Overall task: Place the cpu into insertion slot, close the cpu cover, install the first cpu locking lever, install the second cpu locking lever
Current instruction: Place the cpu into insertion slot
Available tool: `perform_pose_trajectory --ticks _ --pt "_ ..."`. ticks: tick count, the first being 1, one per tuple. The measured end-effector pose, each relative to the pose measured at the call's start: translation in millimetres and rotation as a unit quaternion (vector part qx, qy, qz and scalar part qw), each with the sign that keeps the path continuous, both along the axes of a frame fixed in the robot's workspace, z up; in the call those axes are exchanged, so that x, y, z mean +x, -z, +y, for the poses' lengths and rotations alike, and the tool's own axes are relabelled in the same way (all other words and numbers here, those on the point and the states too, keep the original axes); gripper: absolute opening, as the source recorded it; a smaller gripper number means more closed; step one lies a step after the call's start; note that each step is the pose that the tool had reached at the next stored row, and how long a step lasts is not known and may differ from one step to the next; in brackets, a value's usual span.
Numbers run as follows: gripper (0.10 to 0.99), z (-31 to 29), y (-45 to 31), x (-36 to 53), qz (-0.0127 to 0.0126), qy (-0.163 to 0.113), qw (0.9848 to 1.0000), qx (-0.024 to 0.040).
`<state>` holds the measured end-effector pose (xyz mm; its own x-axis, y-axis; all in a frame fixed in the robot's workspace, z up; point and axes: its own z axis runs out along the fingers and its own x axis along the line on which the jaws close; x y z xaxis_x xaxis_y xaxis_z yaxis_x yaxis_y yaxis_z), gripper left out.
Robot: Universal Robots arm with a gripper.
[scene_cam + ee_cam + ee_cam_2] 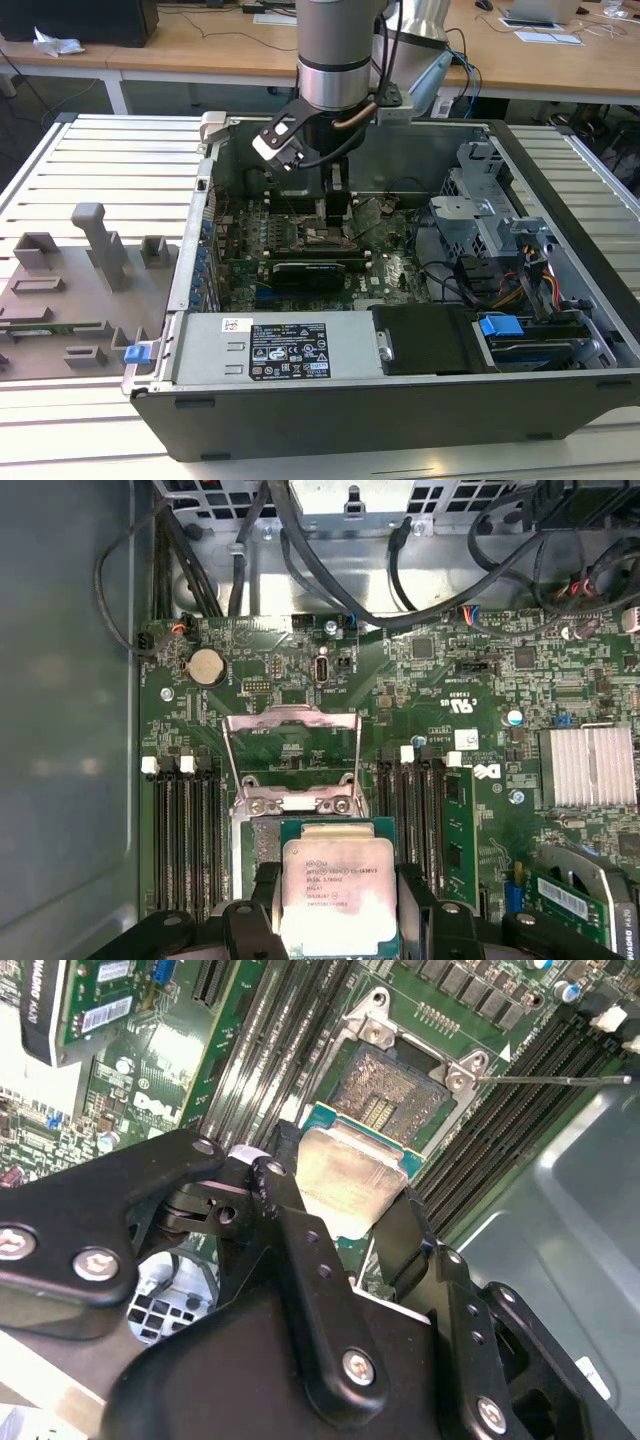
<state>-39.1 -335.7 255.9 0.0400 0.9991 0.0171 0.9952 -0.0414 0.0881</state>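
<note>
In the second wrist view the black fingers (300, 1250) of the gripper (348, 1200) cover the near part of the cpu (350, 1170) they clasp, and the cpu hides one edge of the insertion slot (395, 1095). In the first wrist view the cpu (338, 900) runs off the picture's edge, and the print on its top is small but partly readable. In the exterior view the arm (338, 40) is cut off at the top of the frame, and the gripper (336, 200) blocks the chip and part of the slot at the frame's middle.
</note>
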Motion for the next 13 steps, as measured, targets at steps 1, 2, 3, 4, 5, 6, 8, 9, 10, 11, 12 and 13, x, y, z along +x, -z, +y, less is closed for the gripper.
perform_pose_trajectory --ticks 1,2,3,4,5,6,8,9,10,11,12,13 --pt "0.541 0.0 1.1 -0.4 0.0 0.0 1.0 -0.0001" --pt "0.541 0.0 2.0 -0.6 0.0 0.0 1.0 -0.0001" --pt "0.541 0.0 3.2 -0.9 0.0 0.0 1.0 -0.0001" --pt "0.541 0.0 4.2 -1.1 0.0 0.0 1.0 -0.0001" --pt "0.541 0.0 6.0 -1.2 0.0 0.0 1.0 -0.0001" --pt "0.541 0.0 6.9 -1.3 0.0 0.0 1.0 0.0" --pt "0.541 0.0 9.6 -1.5 0.0 0.0 1.0 -0.0001" --pt "0.541 0.0 10.7 -1.5 0.0 0.0 1.0 0.0" --pt "0.541 0.0 11.5 -1.5 0.0 0.0 1.0 0.0" --pt "0.541 0.0 13.0 -1.5 0.0 0.0 1.0 -0.0001" --pt "0.541 0.0 14.5 -1.5 0.0 0.0 1.0 -0.0001" --pt "0.541 0.0 15.6 -1.6 0.0 0.0 1.0 -0.0001"
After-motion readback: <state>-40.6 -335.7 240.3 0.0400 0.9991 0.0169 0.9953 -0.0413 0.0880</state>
